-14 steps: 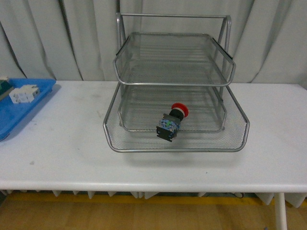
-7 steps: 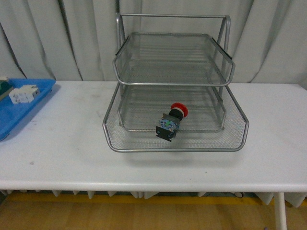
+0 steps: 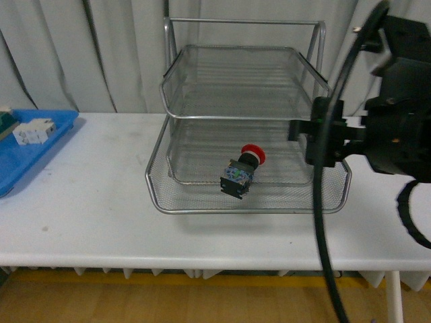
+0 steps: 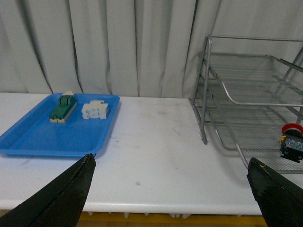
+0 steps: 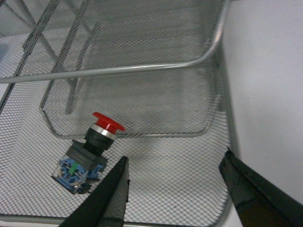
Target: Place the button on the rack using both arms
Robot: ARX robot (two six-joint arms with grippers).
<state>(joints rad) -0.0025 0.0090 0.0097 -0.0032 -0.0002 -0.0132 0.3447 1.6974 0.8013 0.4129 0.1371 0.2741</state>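
Note:
The button [image 3: 242, 171], red cap on a dark body with bluish bits, lies on its side in the pulled-out bottom tier of the silver wire rack [image 3: 242, 118]. It also shows in the right wrist view [image 5: 90, 151] and at the edge of the left wrist view [image 4: 292, 142]. My right gripper [image 5: 175, 157] is open and empty well above the bottom tier, by the rack's right side, with the button not between the jaws. My right arm [image 3: 387, 134] hangs over the rack's right side. My left gripper [image 4: 169, 161] is open and empty, well above table height, left of the rack [image 4: 236, 85].
A flat blue tray [image 3: 27, 155] sits at the table's left end, holding a green-and-beige terminal block [image 4: 63, 108] and a white blocky component [image 4: 95, 109]. Grey curtains hang behind the white table [image 3: 94, 202]. The rack's upper tier overhangs the back of the bottom tier.
My right arm has come into the front view from the right and now hangs over the rack's right side. The button and the rack have not moved.

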